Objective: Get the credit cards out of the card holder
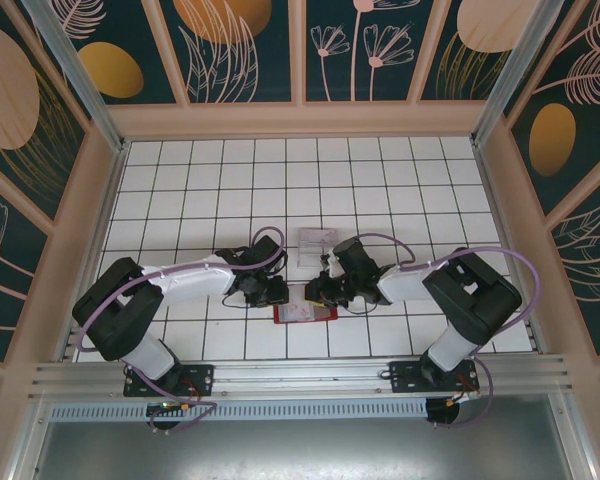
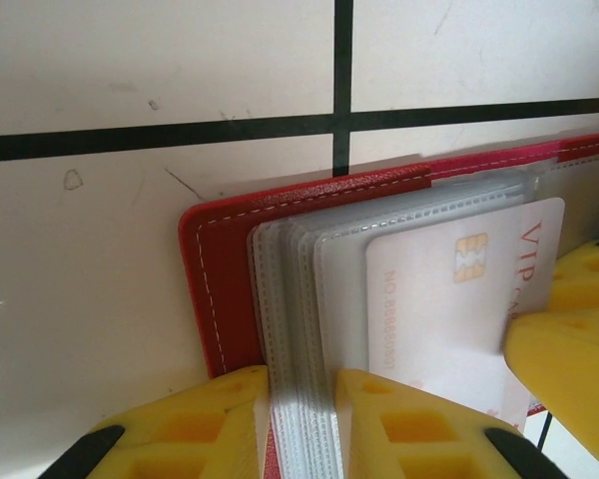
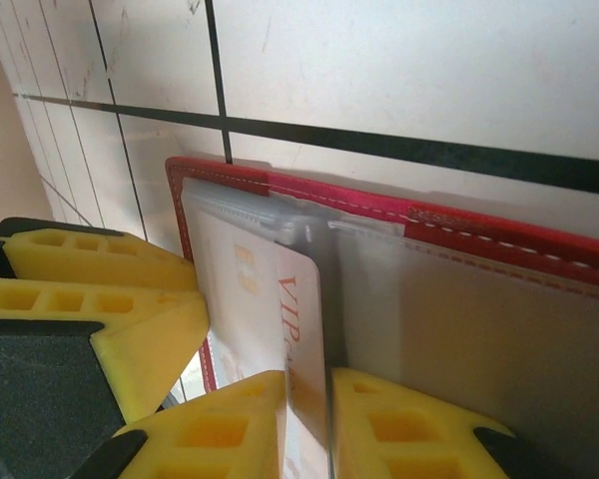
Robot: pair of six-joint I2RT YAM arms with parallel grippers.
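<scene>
The red card holder (image 1: 305,313) is lying open on the white gridded bench (image 1: 210,180), near the front edge and between the two arms. The left tool (image 2: 301,384) is pinching the card holder (image 2: 230,269) by its stack of clear sleeves (image 2: 290,299). The right tool (image 3: 307,384) is closing around the edge of a white VIP credit card (image 3: 301,299), which is sitting on top of that stack. A clear plastic tray (image 1: 317,240) is resting just beyond the holder.

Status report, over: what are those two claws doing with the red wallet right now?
Left gripper shut on the card holder, by its clear sleeves. Right gripper closing on the white card. Clear tray beyond, apart, not in the way.
</scene>
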